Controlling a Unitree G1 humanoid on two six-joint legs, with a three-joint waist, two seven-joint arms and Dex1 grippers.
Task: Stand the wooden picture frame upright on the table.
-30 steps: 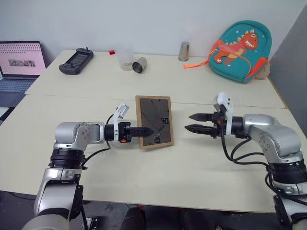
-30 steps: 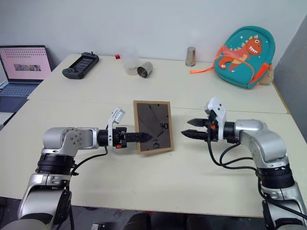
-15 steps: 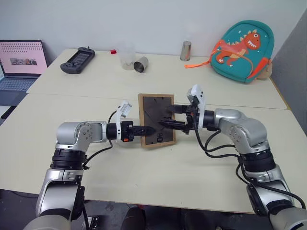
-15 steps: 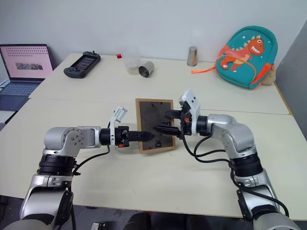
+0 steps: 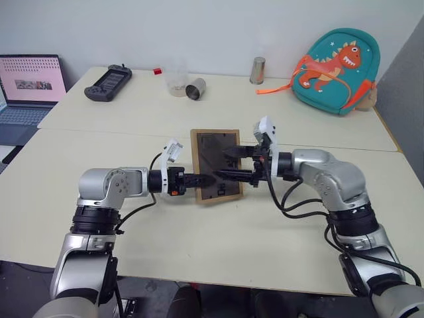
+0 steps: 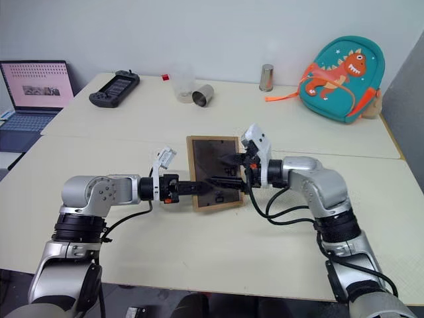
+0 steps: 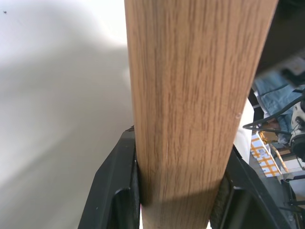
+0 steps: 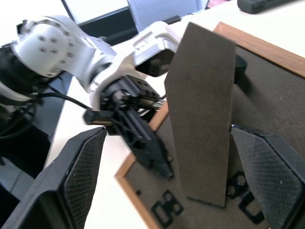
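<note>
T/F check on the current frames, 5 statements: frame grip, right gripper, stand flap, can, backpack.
1. The left gripper is shut on the edge of the wooden picture frame. True.
2. The right gripper is clamped shut on the frame's edge. False: its jaws stand wide open on either side of the fold-out stand, not closed on it.
3. The frame's dark back panel faces the head camera. True.
4. The metal can on the far table stands upright. False: it lies on its side, its open end facing the camera.
5. The dinosaur backpack is beside the laptop. False: the backpack is at the far right, the laptop at the far left.
</note>
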